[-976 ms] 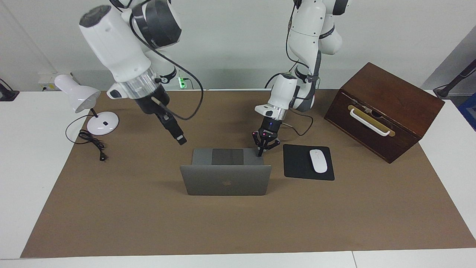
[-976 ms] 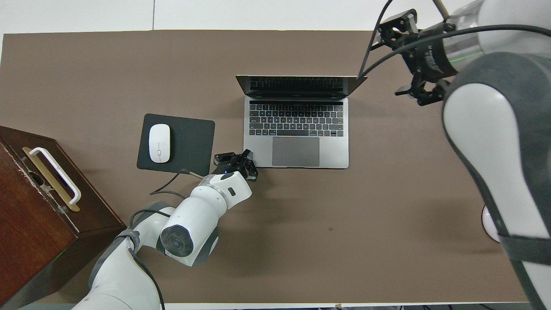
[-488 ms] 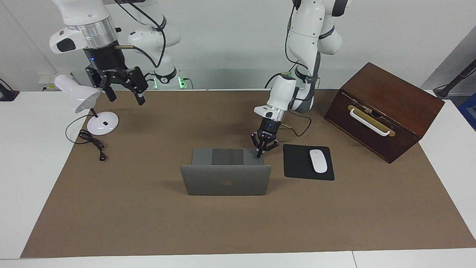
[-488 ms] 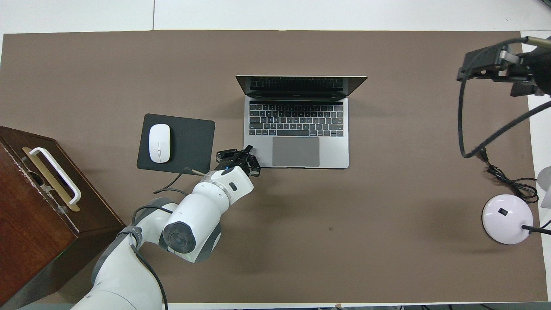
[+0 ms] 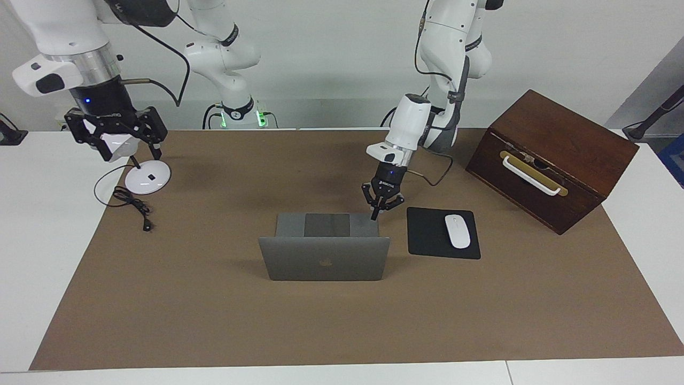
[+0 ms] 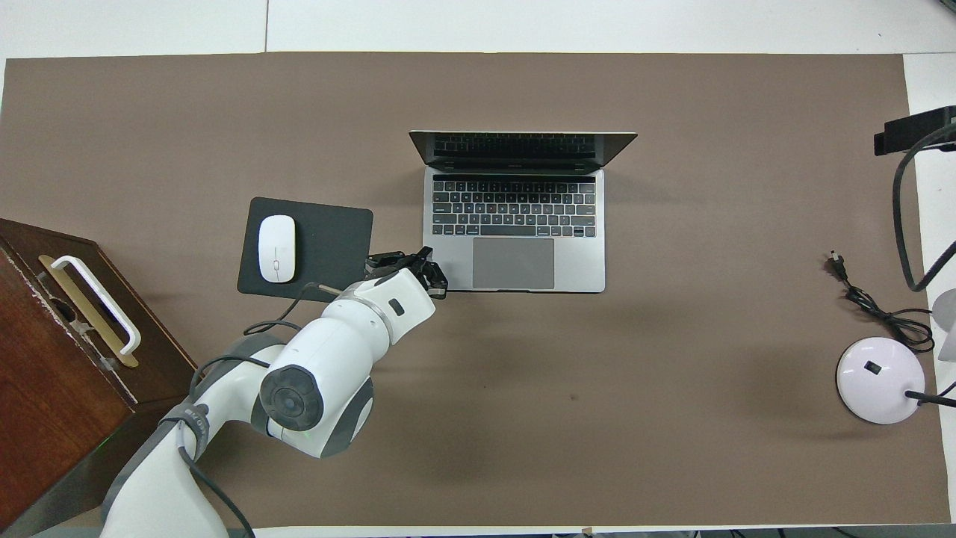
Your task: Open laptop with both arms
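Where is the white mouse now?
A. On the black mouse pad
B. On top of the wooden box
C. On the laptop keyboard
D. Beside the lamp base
A: the white mouse lies on the black mouse pad, beside the open laptop, toward the left arm's end of the table.

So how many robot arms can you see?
2. The left arm reaches down by the laptop corner nearest the mouse pad. The right arm hangs over the lamp.

Matt metal laptop (image 5: 324, 258); glossy wooden box (image 5: 553, 159).
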`<control>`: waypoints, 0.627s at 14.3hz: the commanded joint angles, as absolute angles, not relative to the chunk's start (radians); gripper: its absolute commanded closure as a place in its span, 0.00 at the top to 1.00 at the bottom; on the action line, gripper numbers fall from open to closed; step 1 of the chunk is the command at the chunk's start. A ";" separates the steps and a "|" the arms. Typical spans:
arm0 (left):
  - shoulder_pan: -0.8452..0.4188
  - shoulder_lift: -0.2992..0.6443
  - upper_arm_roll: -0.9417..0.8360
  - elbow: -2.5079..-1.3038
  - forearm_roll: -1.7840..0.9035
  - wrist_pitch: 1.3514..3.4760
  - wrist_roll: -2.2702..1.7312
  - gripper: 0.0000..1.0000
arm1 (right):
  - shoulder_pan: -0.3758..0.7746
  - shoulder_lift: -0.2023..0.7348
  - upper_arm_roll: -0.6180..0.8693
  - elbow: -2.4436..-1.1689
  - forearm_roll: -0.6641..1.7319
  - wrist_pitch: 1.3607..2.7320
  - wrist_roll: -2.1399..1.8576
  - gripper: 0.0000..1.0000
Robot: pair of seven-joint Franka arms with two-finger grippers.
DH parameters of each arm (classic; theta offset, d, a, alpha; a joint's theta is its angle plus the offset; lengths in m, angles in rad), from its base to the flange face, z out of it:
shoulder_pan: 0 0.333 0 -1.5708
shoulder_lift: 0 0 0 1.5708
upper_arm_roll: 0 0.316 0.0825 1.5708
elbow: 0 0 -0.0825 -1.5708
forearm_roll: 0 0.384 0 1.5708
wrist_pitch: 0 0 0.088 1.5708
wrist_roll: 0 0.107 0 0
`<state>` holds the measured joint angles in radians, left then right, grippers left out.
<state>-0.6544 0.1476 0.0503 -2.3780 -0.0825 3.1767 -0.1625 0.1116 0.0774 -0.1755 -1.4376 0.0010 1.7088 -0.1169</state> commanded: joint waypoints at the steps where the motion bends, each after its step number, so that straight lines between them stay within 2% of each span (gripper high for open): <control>1: -0.623 0.040 0.046 -2.353 -0.086 2.972 -0.166 0.00 | -0.053 0.032 -0.014 -1.540 -0.044 1.773 -0.175 1.00; 4: -0.615 -0.021 0.055 -2.313 -0.087 2.814 -0.166 0.00 | -0.124 0.031 0.021 -1.604 -0.046 1.822 -0.166 1.00; 9: -0.500 -0.121 0.055 -2.162 -0.087 2.431 -0.144 0.00 | -0.129 0.011 0.021 -1.629 -0.032 1.774 -0.048 1.00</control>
